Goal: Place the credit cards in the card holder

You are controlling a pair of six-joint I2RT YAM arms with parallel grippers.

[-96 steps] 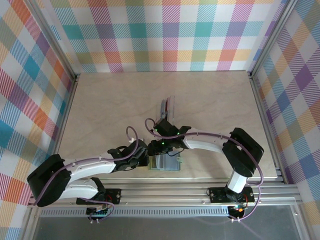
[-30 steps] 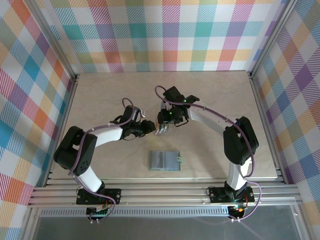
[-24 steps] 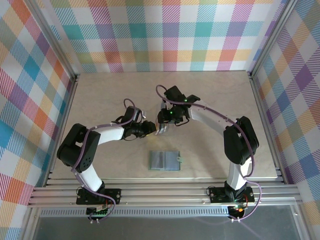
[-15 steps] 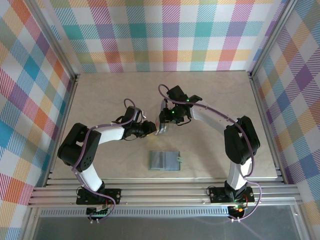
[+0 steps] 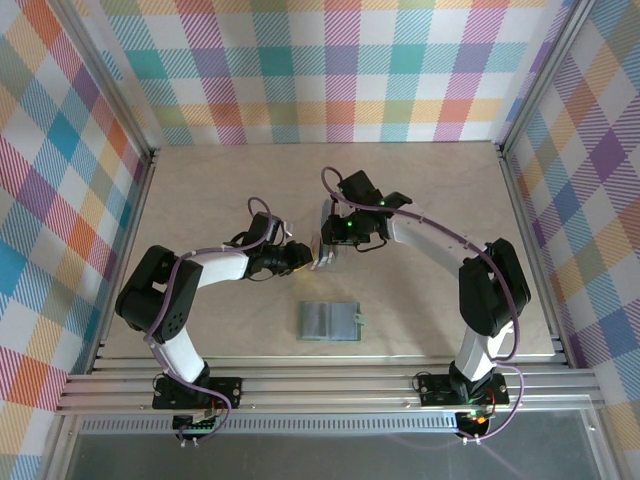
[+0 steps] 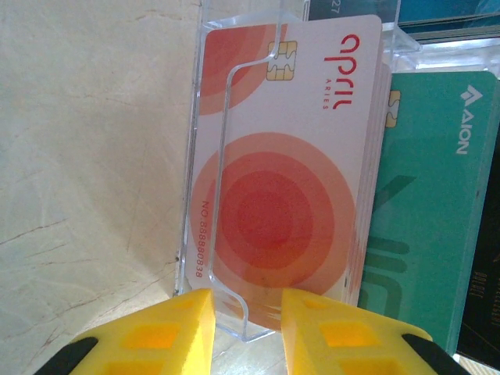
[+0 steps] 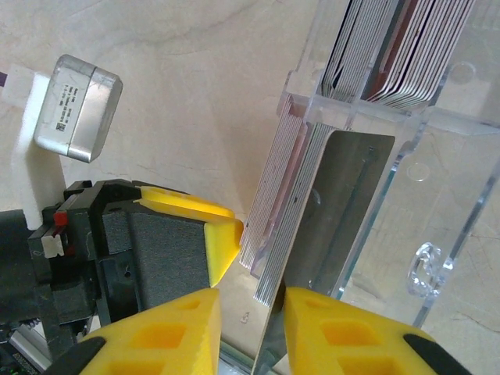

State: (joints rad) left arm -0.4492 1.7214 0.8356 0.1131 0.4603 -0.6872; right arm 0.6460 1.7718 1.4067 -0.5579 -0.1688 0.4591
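A clear tray stands mid-table with the credit cards upright in it: a red-and-white card in front, a teal card beside it, and a dark card at the edge. My left gripper sits at the tray's lower front corner, jaws a little apart. My right gripper reaches in from above. Its jaws are narrowly apart around the edge of a grey card, which lies against one finger next to the card stack. The grey-green card holder lies open nearer the arms.
Plaid walls with metal posts enclose the beige table on three sides. The two grippers nearly meet at the tray. Bare table lies left, right and behind them.
Both arms have left the card holder and moved up to the tray. Over the last second the right jaws have narrowed around a card, and the left gripper has held still at the tray.
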